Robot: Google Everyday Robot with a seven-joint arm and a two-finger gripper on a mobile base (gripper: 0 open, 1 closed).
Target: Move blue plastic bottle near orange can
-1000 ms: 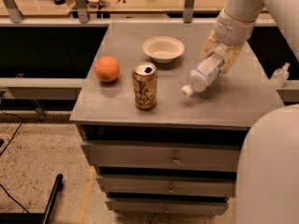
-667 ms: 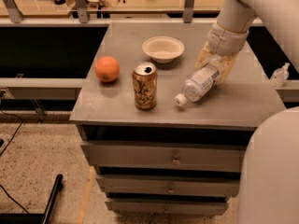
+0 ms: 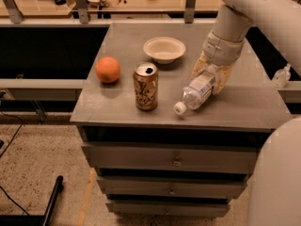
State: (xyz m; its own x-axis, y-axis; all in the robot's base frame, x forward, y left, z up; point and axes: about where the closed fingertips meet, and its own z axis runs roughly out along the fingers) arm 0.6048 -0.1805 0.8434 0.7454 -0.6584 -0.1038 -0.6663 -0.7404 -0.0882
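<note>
Three things are sitting loose on the grey worktop, while a fourth is being held just over it. Taking the middle of the worktop as the clock's hub, the orange can is standing upright at about 7 o'clock, near the front edge, its silver top showing the dark pull-tab hole. A round orange fruit is resting at 9 o'clock, off the can's 10 o'clock side and apart from it. A pale shallow bowl is sitting at 12 o'clock, behind the can. The white arm is reaching in from the upper right, and its tool is hanging over the worktop at 3 o'clock, its fingers clamping the base end of the blue plastic bottle. That bottle is tilting down toward 7 o'clock with its white cap lowest. The cap is sitting at the can's 4 o'clock, near it but apart, and whether it is touching the surface I cannot tell. The worktop is capping a grey cabinet whose drawers are facing the camera, stacked one under another. A speckled beige floor is spreading out at the lower left, with dark cables trailing over it. Behind the worktop a wooden counter is running across the room, and a small pale bottle is standing on a ledge at the far right.
</note>
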